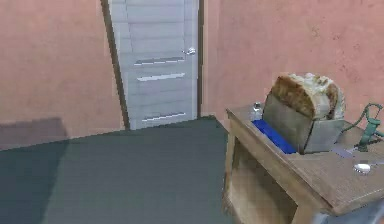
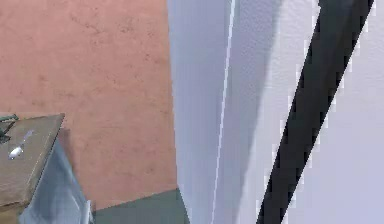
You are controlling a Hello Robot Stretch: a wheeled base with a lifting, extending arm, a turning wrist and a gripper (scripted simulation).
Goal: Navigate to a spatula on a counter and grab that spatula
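A wooden counter (image 1: pixel 300 165) stands at the forward view's right, and its corner (image 2: pixel 28 165) shows again at the arm side view's left edge. On it sits a metal toaster (image 1: pixel 300 125) with slices of bread (image 1: pixel 305 93) sticking out. Beside the toaster, at the picture's right edge, a thin dark green curved thing (image 1: pixel 372 118) rises, too small to name. A small white object (image 1: pixel 363 167) lies near it on the counter top, seen also as a white object (image 2: pixel 16 152) in the arm side view. A dark slanted bar (image 2: pixel 310 110) crosses the arm side view's right.
A grey panelled door (image 1: pixel 155 60) is set in the pink wall (image 1: pixel 50 60) ahead, with dark open floor (image 1: pixel 120 175) before it. A small shaker (image 1: pixel 257 109) stands at the counter's far corner. A tall pale panel (image 2: pixel 215 100) rises beside the pink wall (image 2: pixel 90 80).
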